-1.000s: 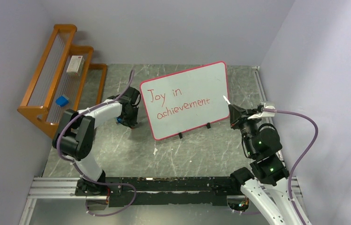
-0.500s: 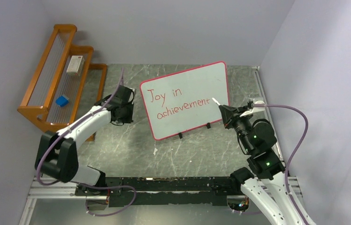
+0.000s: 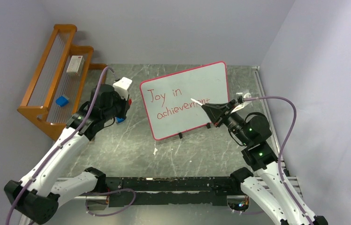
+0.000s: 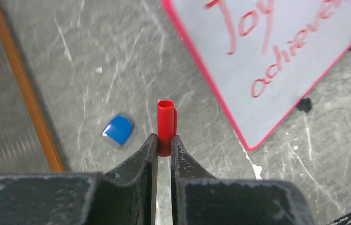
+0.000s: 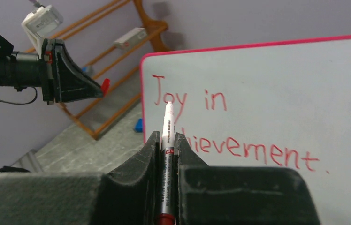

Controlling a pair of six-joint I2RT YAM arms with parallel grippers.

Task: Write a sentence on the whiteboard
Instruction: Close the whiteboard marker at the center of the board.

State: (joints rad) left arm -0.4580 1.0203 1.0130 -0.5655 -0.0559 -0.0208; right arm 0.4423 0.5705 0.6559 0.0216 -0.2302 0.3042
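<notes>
The whiteboard (image 3: 185, 91) stands tilted on the table, pink-edged, with "Joy in achievement." written on it in red. My right gripper (image 3: 209, 109) hovers in front of the board's lower right part and is shut on a white marker (image 5: 168, 126). The marker's tip (image 3: 193, 100) points left across the written words. My left gripper (image 4: 164, 140) is left of the board, above the table, shut on a red marker cap (image 4: 166, 126). In the right wrist view that cap (image 5: 105, 86) shows at the left gripper's tips, facing the marker from some distance.
An orange wooden rack (image 3: 54, 84) stands at the far left, holding a white box (image 3: 74, 64) and a small blue block (image 3: 62, 101). A blue pad (image 4: 118, 130) lies on the table between rack and board. The board's black feet (image 3: 179, 136) rest on the grey marble top.
The left arm has swung its elbow back and its gripper has risen from the table with the cap. The right gripper has swung left in front of the board, marker tip now over the writing.
</notes>
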